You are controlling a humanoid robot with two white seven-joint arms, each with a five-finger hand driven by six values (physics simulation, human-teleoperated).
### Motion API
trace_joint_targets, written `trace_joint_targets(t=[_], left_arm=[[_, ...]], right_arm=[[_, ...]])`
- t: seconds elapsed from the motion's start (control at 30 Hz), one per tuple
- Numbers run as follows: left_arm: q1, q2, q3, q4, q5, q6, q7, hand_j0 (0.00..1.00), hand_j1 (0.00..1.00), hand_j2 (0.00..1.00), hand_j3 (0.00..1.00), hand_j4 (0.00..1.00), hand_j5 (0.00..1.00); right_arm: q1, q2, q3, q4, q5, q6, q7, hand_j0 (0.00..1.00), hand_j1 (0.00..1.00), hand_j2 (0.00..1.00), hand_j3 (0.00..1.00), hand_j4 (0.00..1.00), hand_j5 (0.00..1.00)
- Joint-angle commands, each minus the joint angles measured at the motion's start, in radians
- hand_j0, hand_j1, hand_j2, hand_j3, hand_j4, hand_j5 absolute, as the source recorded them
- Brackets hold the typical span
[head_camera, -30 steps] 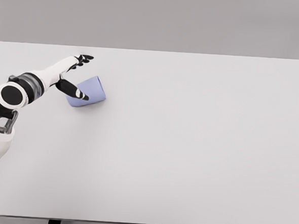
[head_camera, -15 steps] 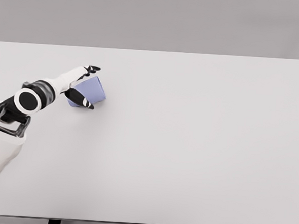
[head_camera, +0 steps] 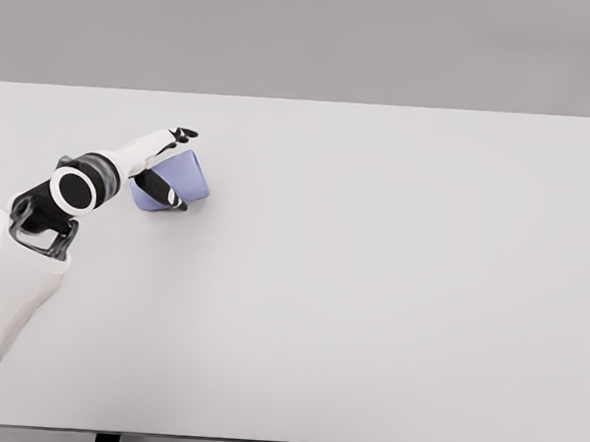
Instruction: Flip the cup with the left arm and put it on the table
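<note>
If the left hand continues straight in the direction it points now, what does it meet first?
The left hand points up and to the right and meets the blue cup at once: its fingers already lie around the cup, which rests on its side on the table. Full contact is unclear.

Open table (head_camera: pixel 391 287) beyond cup (head_camera: pixel 189 178)

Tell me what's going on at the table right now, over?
Left hand wrapped around the lavender cup. Cup lying tilted on the white table, not yet flipped. Right hand out of view. Nothing in the way.
</note>
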State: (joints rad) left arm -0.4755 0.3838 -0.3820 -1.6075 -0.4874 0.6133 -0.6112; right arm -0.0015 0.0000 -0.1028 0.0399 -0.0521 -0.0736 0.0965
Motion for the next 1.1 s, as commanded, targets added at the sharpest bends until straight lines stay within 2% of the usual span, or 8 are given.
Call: trace_joint_targets(t=[0.0, 0.2, 0.47, 0.6, 0.73, 0.8, 0.9, 1.07], left_arm=[[0.000, -0.002, 0.000, 0.006, -0.002, -0.002, 0.000, 1.00, 1.00, 1.00, 1.00, 1.00, 1.00], [0.000, -0.002, -0.005, 0.009, -0.002, -0.002, 0.000, 0.98, 0.98, 0.98, 0.98, 0.98, 0.98], [-0.009, -0.010, -0.008, 0.050, -0.002, -0.002, 0.000, 0.95, 0.95, 0.95, 0.95, 0.95, 0.95], [-0.008, -0.013, -0.008, 0.050, -0.002, -0.002, 0.000, 0.79, 0.79, 0.79, 0.79, 0.79, 0.79], [-0.006, -0.014, -0.006, 0.050, -0.002, -0.002, 0.000, 0.69, 0.69, 0.69, 0.69, 0.69, 0.69], [-0.006, -0.016, -0.001, 0.050, 0.000, -0.002, 0.000, 0.58, 0.58, 0.58, 0.58, 0.58, 0.58], [-0.006, -0.016, 0.008, 0.046, 0.003, -0.002, 0.000, 0.47, 0.47, 0.47, 0.47, 0.47, 0.47], [-0.006, -0.008, 0.043, 0.041, 0.021, -0.002, 0.000, 0.37, 0.37, 0.37, 0.37, 0.37, 0.37]], right_arm=[[0.000, 0.000, 0.000, 0.000, 0.000, 0.000, 0.000, 1.00, 1.00, 1.00, 1.00, 1.00, 1.00], [0.000, 0.000, 0.000, 0.000, 0.000, 0.000, 0.000, 1.00, 1.00, 1.00, 1.00, 1.00, 1.00], [0.000, 0.000, 0.000, 0.000, 0.000, 0.000, 0.000, 1.00, 1.00, 1.00, 1.00, 1.00, 1.00], [0.000, 0.000, 0.000, 0.000, 0.000, 0.000, 0.000, 1.00, 1.00, 1.00, 1.00, 1.00, 1.00], [0.000, 0.000, 0.000, 0.000, 0.000, 0.000, 0.000, 1.00, 1.00, 1.00, 1.00, 1.00, 1.00], [0.000, 0.000, 0.000, 0.000, 0.000, 0.000, 0.000, 1.00, 1.00, 1.00, 1.00, 1.00, 1.00], [0.000, 0.000, 0.000, 0.000, 0.000, 0.000, 0.000, 1.00, 1.00, 1.00, 1.00, 1.00, 1.00], [0.000, 0.000, 0.000, 0.000, 0.000, 0.000, 0.000, 1.00, 1.00, 1.00, 1.00, 1.00, 1.00]])
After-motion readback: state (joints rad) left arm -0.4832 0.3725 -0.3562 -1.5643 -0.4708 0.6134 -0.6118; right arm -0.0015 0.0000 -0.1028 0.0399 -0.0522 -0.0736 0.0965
